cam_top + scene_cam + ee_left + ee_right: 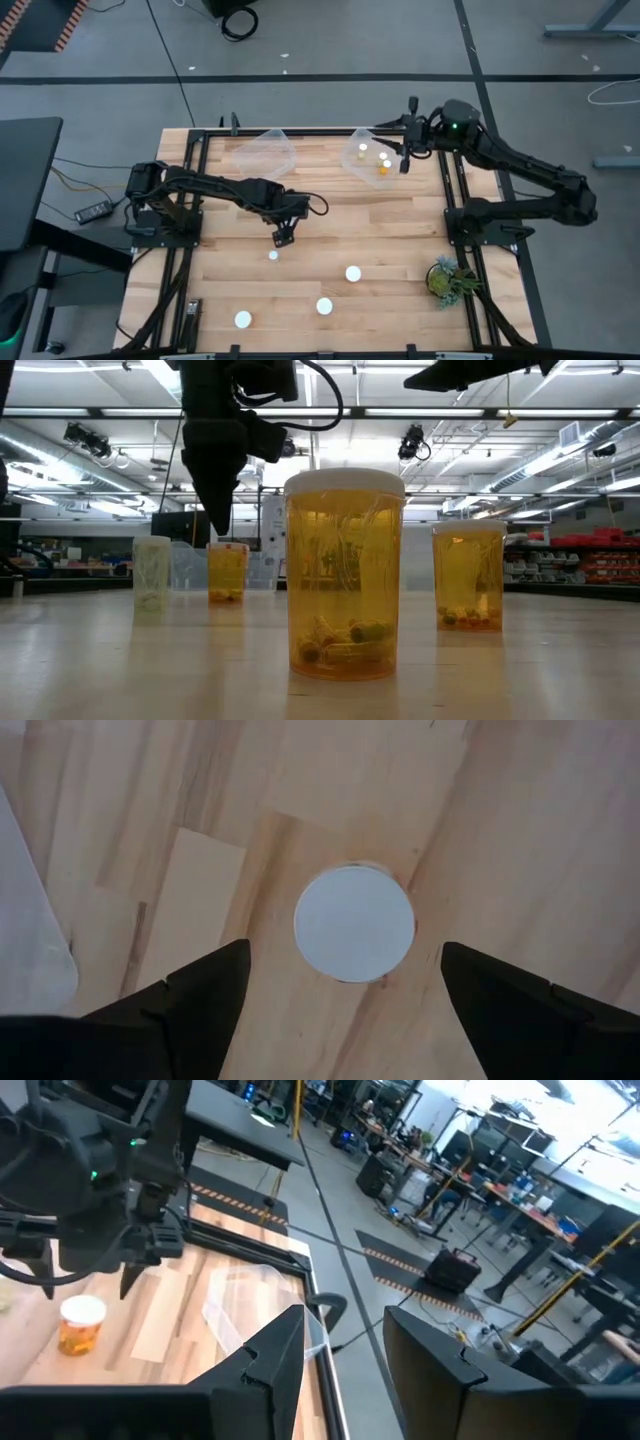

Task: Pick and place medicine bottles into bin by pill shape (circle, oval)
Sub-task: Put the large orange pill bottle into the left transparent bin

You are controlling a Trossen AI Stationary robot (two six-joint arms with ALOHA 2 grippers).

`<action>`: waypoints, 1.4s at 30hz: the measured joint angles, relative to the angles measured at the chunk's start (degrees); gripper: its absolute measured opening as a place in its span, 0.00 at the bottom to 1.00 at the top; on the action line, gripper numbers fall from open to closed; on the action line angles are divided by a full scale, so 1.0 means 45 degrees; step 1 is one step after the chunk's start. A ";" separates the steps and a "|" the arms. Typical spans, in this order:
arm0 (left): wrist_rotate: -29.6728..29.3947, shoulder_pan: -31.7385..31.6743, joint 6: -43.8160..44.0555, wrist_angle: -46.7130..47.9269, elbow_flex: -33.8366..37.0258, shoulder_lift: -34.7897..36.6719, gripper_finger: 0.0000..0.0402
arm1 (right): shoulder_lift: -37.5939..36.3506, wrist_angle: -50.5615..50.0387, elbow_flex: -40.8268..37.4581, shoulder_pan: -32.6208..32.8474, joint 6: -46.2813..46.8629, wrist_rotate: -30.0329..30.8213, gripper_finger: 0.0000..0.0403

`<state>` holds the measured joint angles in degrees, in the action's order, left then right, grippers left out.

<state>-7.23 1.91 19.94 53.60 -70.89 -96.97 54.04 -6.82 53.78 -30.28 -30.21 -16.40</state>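
Bare wood rings bottle (pixel 354 923) under left gripper (pixel 340 982).

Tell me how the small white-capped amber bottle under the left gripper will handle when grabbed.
The small amber plastic bottle with the round white cap looks light. Upright, it might tip if the open left gripper nudges it off-centre. Its round, smooth sides could slip or roll once toppled.

From table level I log: one large amber bottle (pixel 345 575) nearest, pills at its bottom; another (pixel 468 575) farther right; a small one (pixel 227 572) left beneath the left hand (pixel 218 510); a pale bottle (pixel 152 573) leftmost.
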 joint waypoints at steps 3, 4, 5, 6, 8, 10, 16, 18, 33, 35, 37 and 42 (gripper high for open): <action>-0.0021 0.0000 0.0133 -0.0009 0.0000 0.0000 0.84 | 0.0000 -0.0006 0.0000 -0.0459 0.0097 -0.0885 0.36; -0.0026 0.0000 0.0223 -0.0009 0.0000 0.0000 0.84 | 0.0000 -0.0006 0.0000 -0.0586 0.0115 -0.1221 0.36; -0.0023 0.0000 0.0401 -0.0005 0.0000 0.0000 0.84 | 0.0000 -0.0006 0.0000 -0.0706 0.0141 -0.1524 0.36; -0.0001 0.0000 0.0486 0.0004 0.0000 0.0000 0.84 | 0.0000 -0.0001 0.0000 -0.0801 0.0157 -0.1780 0.36; 0.0091 0.0000 0.0708 -0.0007 0.0000 0.0000 0.84 | 0.0000 -0.0004 0.0000 -0.0942 0.0198 -0.2090 0.36; 0.0206 0.0000 0.0865 -0.0027 0.0000 0.0000 0.84 | 0.0000 -0.0001 0.0000 -0.0996 0.0198 -0.2187 0.36; 0.0243 0.0026 0.1094 -0.0087 0.0018 -0.0274 0.84 | 0.0000 -0.0001 0.0000 -0.0996 0.0193 -0.2377 0.36; 0.0249 0.0023 0.1033 -0.0344 0.0015 -0.0410 0.84 | 0.0000 -0.0001 0.0000 -0.0996 0.0193 -0.2393 0.36; 0.0245 -0.0117 0.0699 -0.0567 0.0017 -0.0967 0.84 | 0.0007 0.0279 -0.0141 -0.1015 0.0087 -0.2584 0.36; 0.0245 -0.0117 0.0695 -0.0680 0.0010 -0.1015 0.84 | 0.0009 0.0341 -0.0145 -0.1015 0.0087 -0.2707 0.36; 0.0245 -0.0112 0.0717 -0.0592 0.0015 -0.1037 0.84 | 0.0005 0.0424 -0.0146 -0.1015 0.0086 -0.2845 0.36; 0.0240 -0.0117 0.0758 -0.0781 0.0010 -0.1146 0.84 | 0.0005 0.0421 -0.0146 -0.1011 0.0062 -0.2891 0.36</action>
<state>-6.15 1.39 23.35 50.08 -70.85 -102.12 54.06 -4.93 53.12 -34.83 -29.93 -29.41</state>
